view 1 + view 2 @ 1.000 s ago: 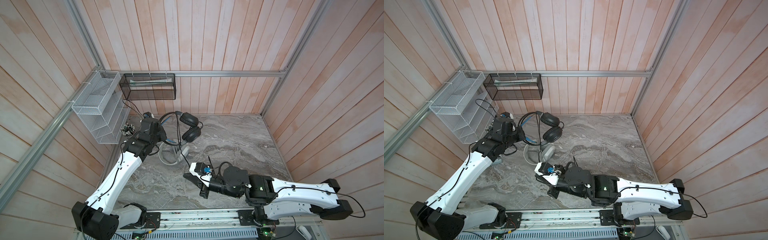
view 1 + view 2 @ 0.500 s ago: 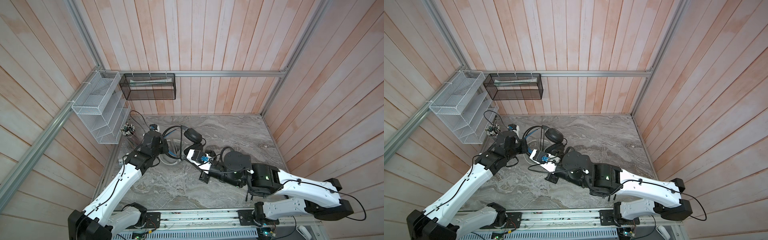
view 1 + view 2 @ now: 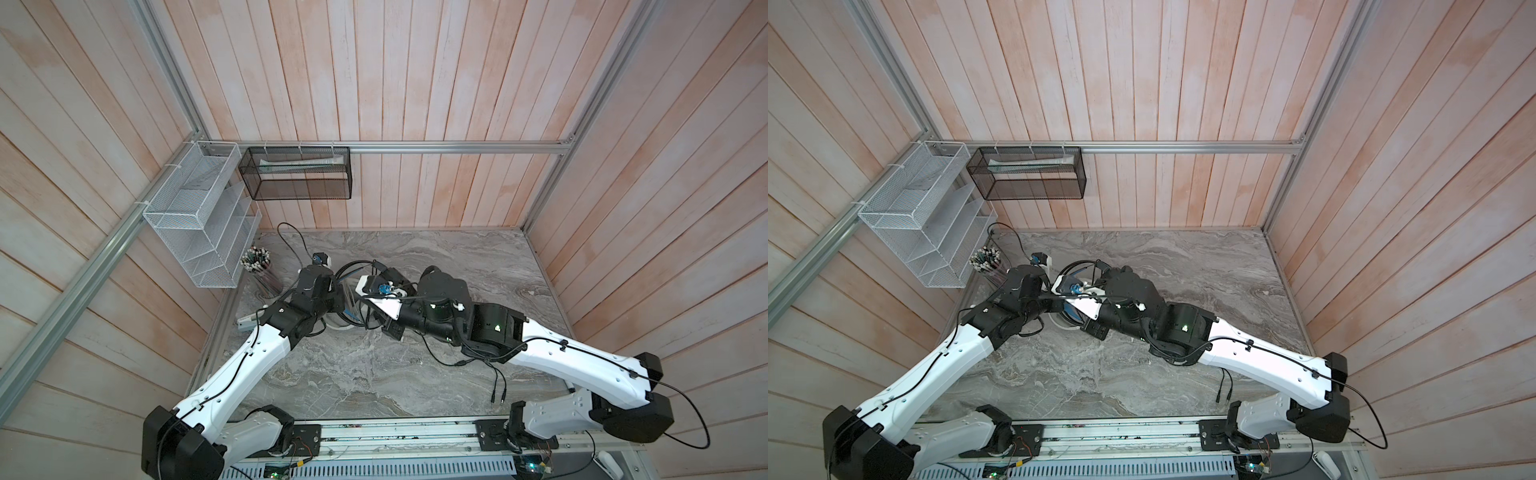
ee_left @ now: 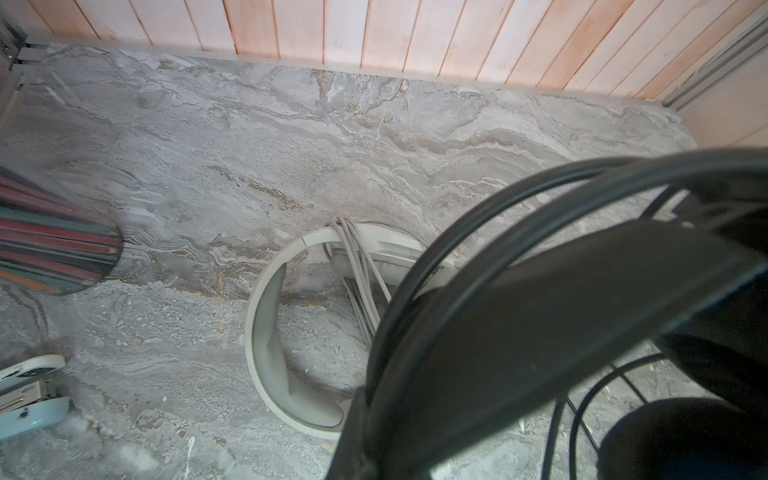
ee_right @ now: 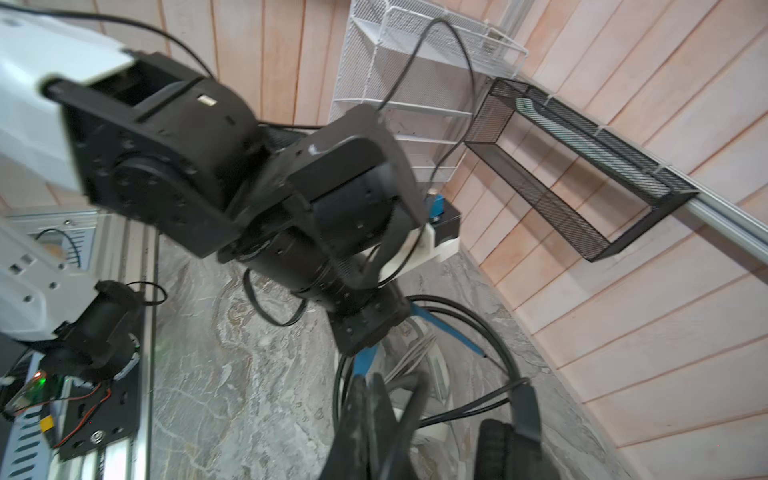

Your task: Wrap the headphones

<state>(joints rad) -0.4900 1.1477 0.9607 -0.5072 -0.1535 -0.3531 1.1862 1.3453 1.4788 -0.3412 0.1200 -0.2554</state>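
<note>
Both hands closed: left hand [image 5: 368, 347] on the black headset [image 4: 540, 311] band, right hand [image 5: 386, 419] apparently on its black cable [image 5: 457, 307]; I should keep loops taut, close beside left hand.

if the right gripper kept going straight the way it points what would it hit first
Probably the left gripper, clamped on the black headband right ahead of it; how close is unclear.

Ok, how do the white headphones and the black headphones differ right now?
The white headphones lie flat on the table; the black headphones are held above them by the left gripper. The white headphones' white cable is bundled across them; the black headphones' black cable hangs in loose loops. Both are corded over-ear sets.
</note>
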